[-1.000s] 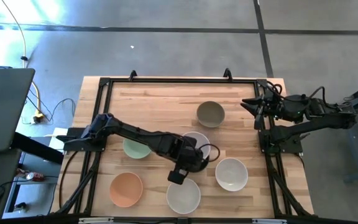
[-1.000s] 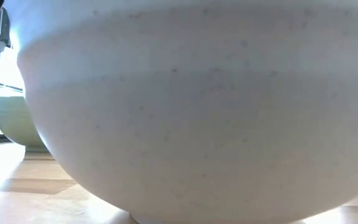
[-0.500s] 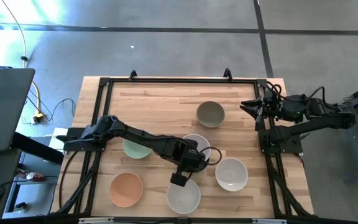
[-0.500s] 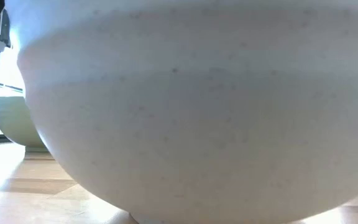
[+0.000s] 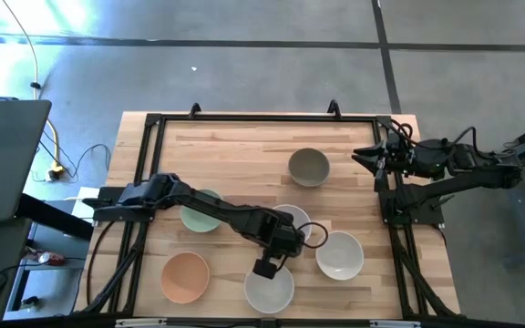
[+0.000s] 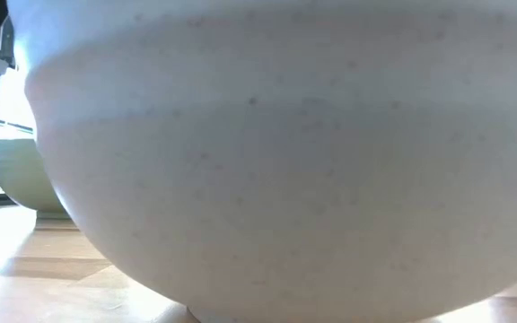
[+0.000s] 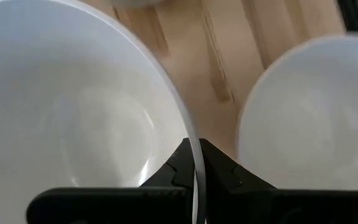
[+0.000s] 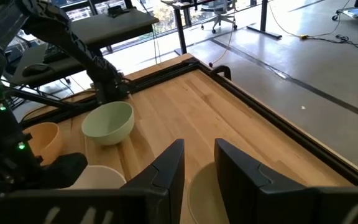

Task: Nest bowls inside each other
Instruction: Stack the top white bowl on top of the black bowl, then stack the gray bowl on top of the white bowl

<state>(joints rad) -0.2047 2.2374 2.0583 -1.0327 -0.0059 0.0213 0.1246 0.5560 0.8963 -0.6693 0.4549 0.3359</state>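
Observation:
My left gripper reaches to the table's middle and is shut on a white bowl. A second white bowl sits just right of it, and a third stands by the near edge, filling the low view. The grey bowl stands farther back, the mint green bowl to the left and the peach-orange bowl near left. A black bowl does not show. My right gripper waits open at the far right edge. My left gripper pinches the white bowl's rim, one finger inside the bowl and the other outside it. The bowl stays mouth up. I cannot tell whether its base is on the table or lifted clear.
A black frame runs round the wooden tabletop. In the right wrist view the mint bowl and the peach bowl show beyond my right fingers. Bare wood lies along the far side and the far left.
My left gripper has moved toward the near edge and a little to the right, staying shut on the white bowl. The bowl has travelled with it and now stands closer to the white bowl on its right.

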